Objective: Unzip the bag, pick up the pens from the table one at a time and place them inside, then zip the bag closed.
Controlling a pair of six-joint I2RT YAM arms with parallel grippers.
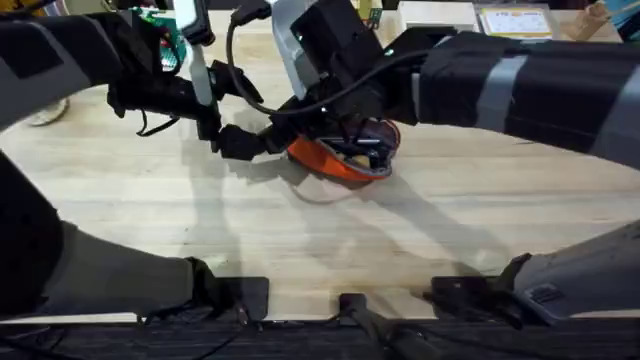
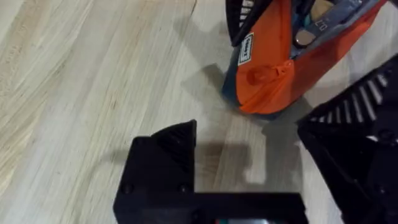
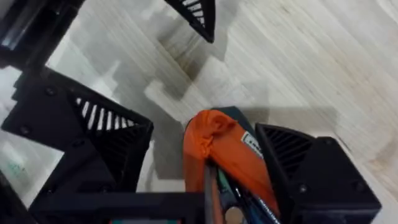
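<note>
Orange pencil pouch (image 1: 345,160) lies mid-table on the light wooden tabletop (image 1: 250,230), zipper open, with pens (image 3: 239,198) visible inside. Right gripper (image 3: 205,162) is spread wide astride one end of the pouch, one finger (image 3: 298,162) against its fabric, nothing pinched. Left gripper (image 2: 249,155) sits just beside the same end, jaws parted and empty, with the pouch tip beyond its fingers (image 2: 168,146).

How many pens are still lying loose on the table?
0. No pen lies on the bare table. Pen-like items sit inside the open orange bag, seen in the right wrist view; their exact number cannot be told there, and the arms may hide some tabletop.
</note>
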